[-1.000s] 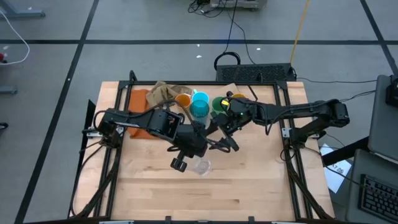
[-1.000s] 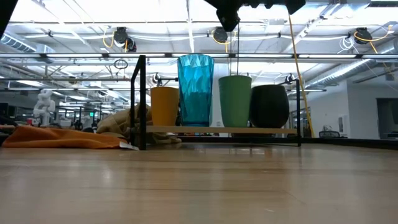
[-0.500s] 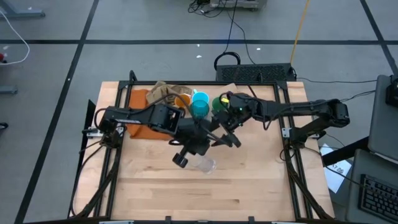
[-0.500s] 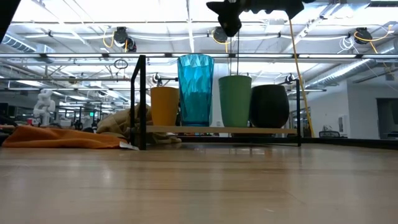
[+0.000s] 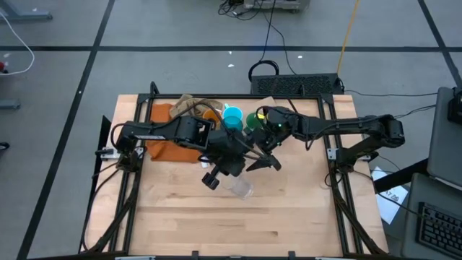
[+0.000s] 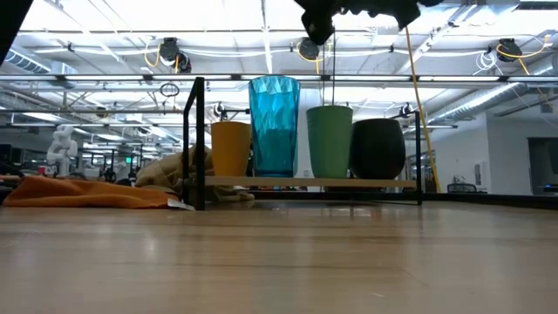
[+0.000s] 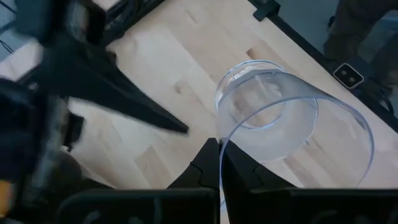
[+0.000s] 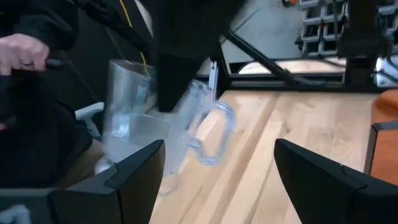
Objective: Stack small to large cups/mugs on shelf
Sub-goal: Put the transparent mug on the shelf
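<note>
On the wooden shelf (image 6: 305, 182) at the table's far side stand an orange cup (image 6: 231, 148), a tall teal tumbler (image 6: 274, 126), a green cup (image 6: 330, 141) and a black mug (image 6: 377, 148). My left gripper (image 7: 221, 163) is over the middle of the table, shut on a clear glass (image 5: 241, 189) with a handle (image 8: 216, 134). My right gripper (image 8: 217, 180) stands open just to the right of it (image 5: 264, 162), its fingers level and apart from the glass (image 8: 140, 118). My left gripper pinches the clear glass's rim (image 7: 222, 142) between its two fingers, one finger inside the mouth and one outside. The fingers slant down from the table's left. The glass is lifted clear of the table and tilted, its base pointing away from the fingers.
An orange cloth (image 5: 160, 115) and a beige cloth (image 5: 189, 107) lie at the far left beside the shelf. The near half of the wooden table (image 5: 238, 231) is bare. A person's hand (image 8: 18, 53) shows beyond the table in the right wrist view.
My left gripper has moved a little toward the table's right edge and rolled at the wrist, staying shut on the clear glass. The glass has gone with it, clear of the table, and has turned with the roll.
</note>
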